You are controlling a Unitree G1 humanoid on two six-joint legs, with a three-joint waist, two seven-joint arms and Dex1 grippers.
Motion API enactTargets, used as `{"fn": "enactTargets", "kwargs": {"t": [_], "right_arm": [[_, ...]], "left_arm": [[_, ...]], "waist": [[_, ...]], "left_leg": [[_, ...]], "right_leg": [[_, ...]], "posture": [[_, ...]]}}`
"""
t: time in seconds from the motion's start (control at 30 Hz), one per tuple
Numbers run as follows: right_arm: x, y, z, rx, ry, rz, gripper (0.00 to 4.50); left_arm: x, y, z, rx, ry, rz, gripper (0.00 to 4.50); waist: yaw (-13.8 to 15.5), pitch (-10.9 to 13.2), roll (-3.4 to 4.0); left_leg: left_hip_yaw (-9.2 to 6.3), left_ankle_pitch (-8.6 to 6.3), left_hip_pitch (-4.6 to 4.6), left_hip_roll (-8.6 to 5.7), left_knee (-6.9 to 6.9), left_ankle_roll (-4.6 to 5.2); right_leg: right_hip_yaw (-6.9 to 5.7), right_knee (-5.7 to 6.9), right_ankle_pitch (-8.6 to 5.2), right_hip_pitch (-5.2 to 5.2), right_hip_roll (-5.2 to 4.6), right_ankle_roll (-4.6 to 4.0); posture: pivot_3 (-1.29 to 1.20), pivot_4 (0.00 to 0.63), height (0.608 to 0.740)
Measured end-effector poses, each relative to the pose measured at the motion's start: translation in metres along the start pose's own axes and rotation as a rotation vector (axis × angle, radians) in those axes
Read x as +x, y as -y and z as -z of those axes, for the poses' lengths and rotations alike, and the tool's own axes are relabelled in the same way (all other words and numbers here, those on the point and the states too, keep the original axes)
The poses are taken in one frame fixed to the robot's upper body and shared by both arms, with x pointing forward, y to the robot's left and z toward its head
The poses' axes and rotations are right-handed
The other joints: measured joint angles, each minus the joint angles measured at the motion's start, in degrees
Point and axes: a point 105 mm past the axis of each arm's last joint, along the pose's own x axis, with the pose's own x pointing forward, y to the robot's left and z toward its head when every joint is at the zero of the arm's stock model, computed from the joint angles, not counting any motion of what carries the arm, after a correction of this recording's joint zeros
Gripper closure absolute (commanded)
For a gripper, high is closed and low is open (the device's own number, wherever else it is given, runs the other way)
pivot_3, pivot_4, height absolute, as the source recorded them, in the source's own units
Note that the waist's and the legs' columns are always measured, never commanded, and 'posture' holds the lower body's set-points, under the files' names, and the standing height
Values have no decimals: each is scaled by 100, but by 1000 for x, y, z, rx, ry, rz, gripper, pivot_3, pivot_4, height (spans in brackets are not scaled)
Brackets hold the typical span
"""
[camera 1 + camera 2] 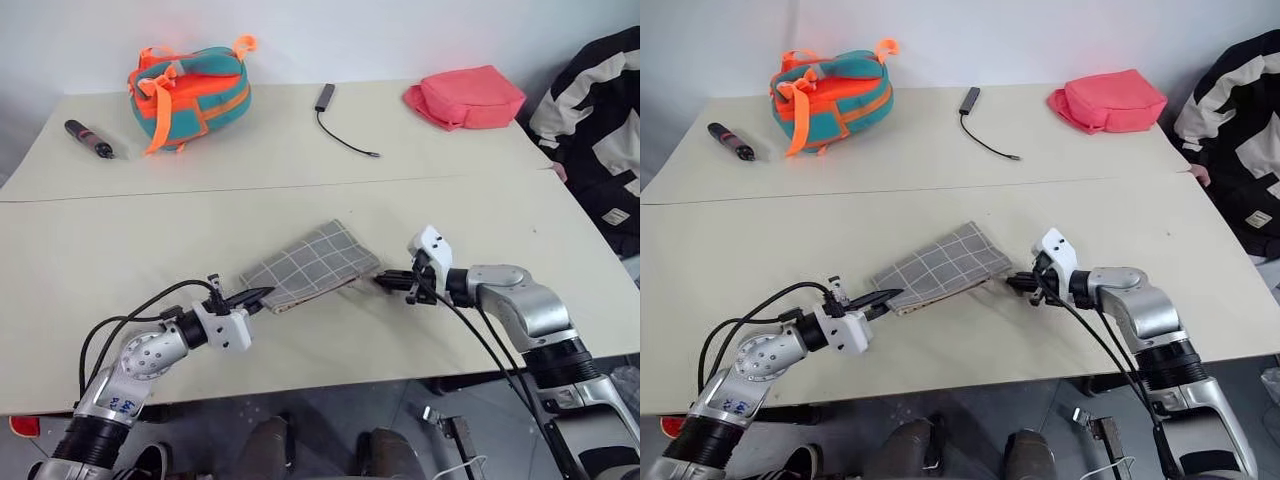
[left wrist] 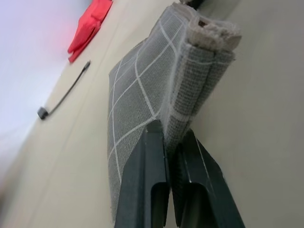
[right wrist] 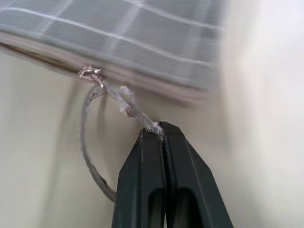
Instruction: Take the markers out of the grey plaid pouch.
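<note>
While our left pincer (image 2: pixel 173 156) pinches the pouch (image 1: pixel 310 262) end, we should draw the zip pull (image 3: pixel 135 111), clamped in our right pincer (image 3: pixel 163 130), straight along its edge.

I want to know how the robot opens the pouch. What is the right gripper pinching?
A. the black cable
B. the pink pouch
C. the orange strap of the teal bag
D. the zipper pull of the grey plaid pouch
D: the right gripper is shut on the zipper pull at the edge of the grey plaid pouch.
</note>
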Motion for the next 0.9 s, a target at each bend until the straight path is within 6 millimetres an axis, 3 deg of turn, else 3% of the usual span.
{"fn": "enactTargets", "kwargs": {"t": [0.3,0.47,0.5,0.63,0.77,0.9], "right_arm": [[-7,10,2,-29,-2,25,4483],[-13,12,-3,-8,16,28,2961],[-14,12,-5,-17,21,25,2961],[-24,20,-31,-86,80,50,2961],[-47,32,-80,-216,208,114,2961],[-45,6,-113,-261,344,19,3857]], "left_arm": [[-4,-8,-1,-37,4,-14,4500],[0,-13,-8,-97,24,-18,4500],[0,-14,-9,-99,26,-16,4500],[3,-16,-9,-138,29,-19,4500],[0,-27,-10,-234,46,-48,4500],[1,-40,-13,-310,76,-86,4500]], "waist": [[-16,0,0],[-21,0,0],[-26,0,0],[-28,0,0],[-30,1,0],[-30,1,0]], "left_leg": [[2,0,0,1,0,0],[2,0,-1,1,0,0],[3,0,-1,1,0,0],[3,0,-1,1,-1,0],[3,0,-2,3,-1,0],[1,0,-1,5,-1,0]], "right_leg": [[0,-8,1,1,0,1],[0,-7,1,2,1,1],[1,-7,1,2,1,1],[1,-7,1,0,1,1],[1,-9,1,1,2,1],[0,-4,1,5,5,1]], "posture": [[0,150,740],[0,150,740],[0,150,740],[0,150,740],[0,150,740],[0,150,740]]}}
